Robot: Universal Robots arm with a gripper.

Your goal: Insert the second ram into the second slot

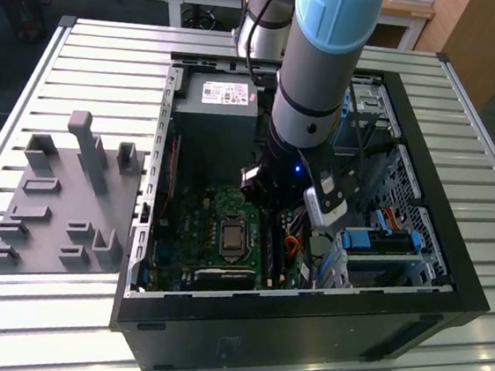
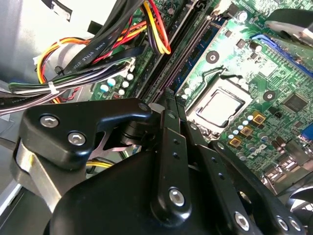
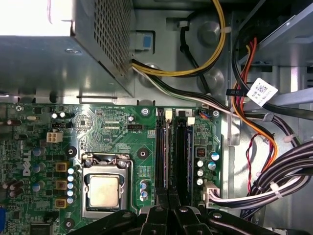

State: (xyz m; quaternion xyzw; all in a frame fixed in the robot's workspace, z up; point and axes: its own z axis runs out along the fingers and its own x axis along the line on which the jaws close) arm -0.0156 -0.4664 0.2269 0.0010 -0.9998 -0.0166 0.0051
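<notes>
End effector (image 3: 168,205) is hovering closed over the slots (image 3: 175,152), apparently pressing the ram (image 3: 164,156); firm, even seating needed.

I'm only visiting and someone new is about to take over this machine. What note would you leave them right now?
Claw: down inside the open black computer case, right above the two long dark memory slots on the green motherboard. Its grip cannot be told.
Second ram: a thin blue board edge shows along one slot. Which stick it is remains unclear.
Done: the claw is at the slots.
Left: second ram seated in the second slot is not confirmed.
</notes>
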